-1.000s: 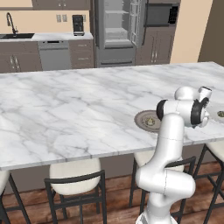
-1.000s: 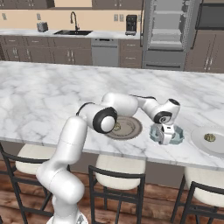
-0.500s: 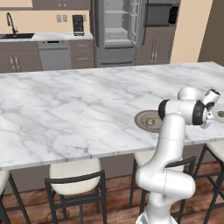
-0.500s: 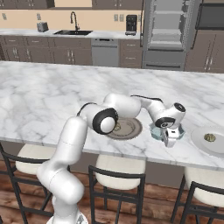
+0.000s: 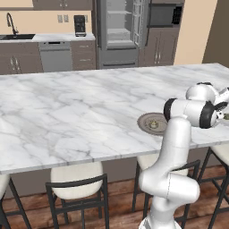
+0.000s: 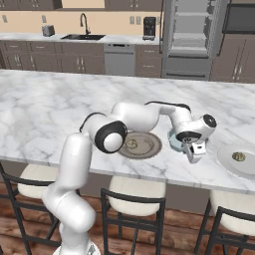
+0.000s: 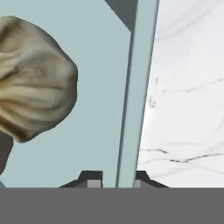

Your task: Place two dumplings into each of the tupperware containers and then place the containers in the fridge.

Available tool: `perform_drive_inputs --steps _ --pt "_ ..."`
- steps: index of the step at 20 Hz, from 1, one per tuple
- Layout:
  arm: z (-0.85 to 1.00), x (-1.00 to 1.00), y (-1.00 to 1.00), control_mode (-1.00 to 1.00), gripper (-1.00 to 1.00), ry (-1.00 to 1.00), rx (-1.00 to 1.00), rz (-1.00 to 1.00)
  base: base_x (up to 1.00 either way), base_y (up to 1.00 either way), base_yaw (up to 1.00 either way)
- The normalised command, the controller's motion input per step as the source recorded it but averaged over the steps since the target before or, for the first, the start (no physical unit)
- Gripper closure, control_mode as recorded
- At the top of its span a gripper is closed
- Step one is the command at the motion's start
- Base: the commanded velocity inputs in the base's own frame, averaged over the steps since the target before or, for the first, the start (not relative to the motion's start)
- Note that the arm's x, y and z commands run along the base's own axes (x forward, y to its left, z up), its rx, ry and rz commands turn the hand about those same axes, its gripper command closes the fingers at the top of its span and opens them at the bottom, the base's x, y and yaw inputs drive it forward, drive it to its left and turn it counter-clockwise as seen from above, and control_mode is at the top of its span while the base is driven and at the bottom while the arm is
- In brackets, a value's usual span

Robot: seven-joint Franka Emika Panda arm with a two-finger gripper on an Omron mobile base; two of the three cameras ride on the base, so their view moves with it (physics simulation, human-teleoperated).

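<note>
My gripper (image 7: 116, 180) is shut on the side wall of a pale-blue tupperware container (image 7: 131, 105); the thin wall runs up between the two fingertips (image 7: 90, 179). A lumpy tan dumpling (image 7: 31, 78) lies inside that container, left of the wall. In the right base view the gripper (image 6: 195, 149) points down at the near right edge of the container (image 6: 174, 141), which the hand mostly hides. Another dumpling (image 6: 132, 144) sits on a round grey plate (image 6: 149, 147), and a third dumpling (image 6: 238, 156) on a white plate (image 6: 226, 160). The fridge (image 6: 191, 37) stands at the back, shelves showing.
The marble island counter (image 5: 67, 112) stretches wide to the left. Stools (image 6: 134, 209) stand along its near edge. A sink (image 6: 83, 36), a coffee machine (image 5: 79, 25) and a built-in microwave (image 5: 163, 15) line the back wall.
The gripper has gone from open to shut, with the container's wall now between its fingers. The hand has shifted slightly right over the container's edge.
</note>
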Motion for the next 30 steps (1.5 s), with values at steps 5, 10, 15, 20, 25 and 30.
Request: perform_drive_inputs --steps 5,10,15,20,25,30 --pt "1.0 -0.14 1.0 -1.0 1.0 0.05 -0.06 0.49 0.0 0.0 0.0" --pt "1.0 -0.51 1.0 -1.0 1.0 0.14 -0.14 0.54 0.0 0.0 0.0" --pt "0.79 -0.95 0.91 -1.0 1.0 0.08 -0.06 0.51 0.0 0.0 0.0" --pt "0.18 -1.0 0.68 -1.0 1.0 0.01 0.0 0.4 0.0 0.0 0.0" --pt "-0.21 -1.0 0.5 -1.0 1.0 -0.13 0.01 0.27 0.0 0.0 0.0" --pt "-0.04 -0.96 0.48 -1.0 1.0 -0.11 0.0 0.3 0.0 0.0 0.0"
